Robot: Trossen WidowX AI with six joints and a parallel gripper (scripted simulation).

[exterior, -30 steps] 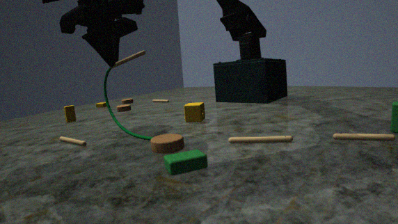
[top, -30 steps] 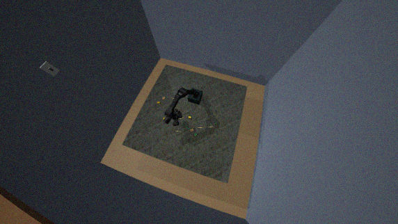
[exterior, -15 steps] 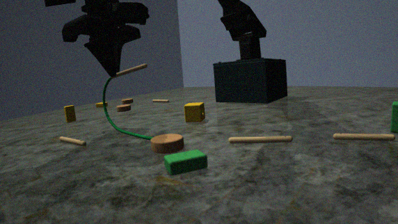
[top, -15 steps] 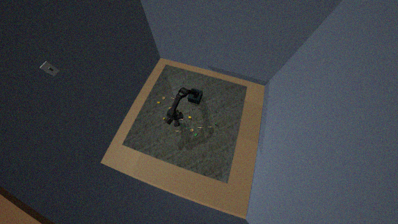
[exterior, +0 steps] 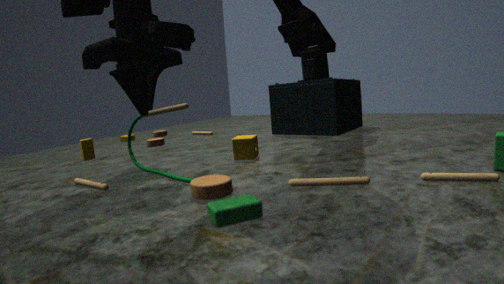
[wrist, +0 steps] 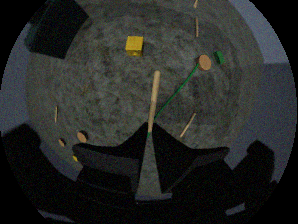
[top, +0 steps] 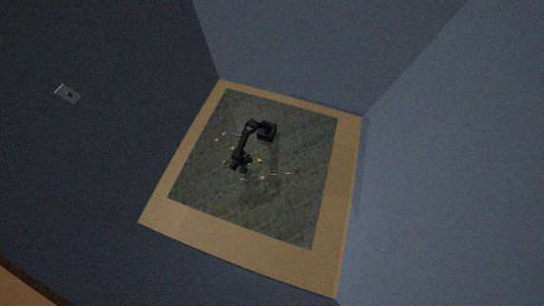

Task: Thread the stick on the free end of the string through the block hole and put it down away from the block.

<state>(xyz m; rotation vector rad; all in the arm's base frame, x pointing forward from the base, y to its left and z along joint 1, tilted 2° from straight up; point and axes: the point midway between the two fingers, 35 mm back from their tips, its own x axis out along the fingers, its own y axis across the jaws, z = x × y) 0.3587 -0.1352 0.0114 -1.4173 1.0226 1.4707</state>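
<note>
The wooden block (top: 260, 160) (exterior: 245, 146) (wrist: 134, 45) is a yellow cube standing on the table; a small dark mark, apparently its hole, shows on one side face. My gripper (exterior: 144, 114) (wrist: 149, 125) is shut on the end of the stick (exterior: 169, 108) (wrist: 155, 95) where the string joins, and holds it above the table. The stick's free end points away from the fingers, tilted slightly up, apart from the block. The green string (exterior: 130, 141) (wrist: 178, 92) curves down from the fingertips to the round wooden button (top: 262, 178) (exterior: 211, 186) (wrist: 204, 62) on the table.
A green block (exterior: 234, 210) (wrist: 219, 57) lies by the button. Loose sticks (exterior: 329, 181) (exterior: 460, 176) (exterior: 91, 183) (wrist: 188, 125) lie around. A yellow piece (exterior: 87, 149) and wooden discs (exterior: 155, 142) (wrist: 82, 136) are at the left. The arm's dark base (exterior: 315, 106) (wrist: 57, 27) stands behind.
</note>
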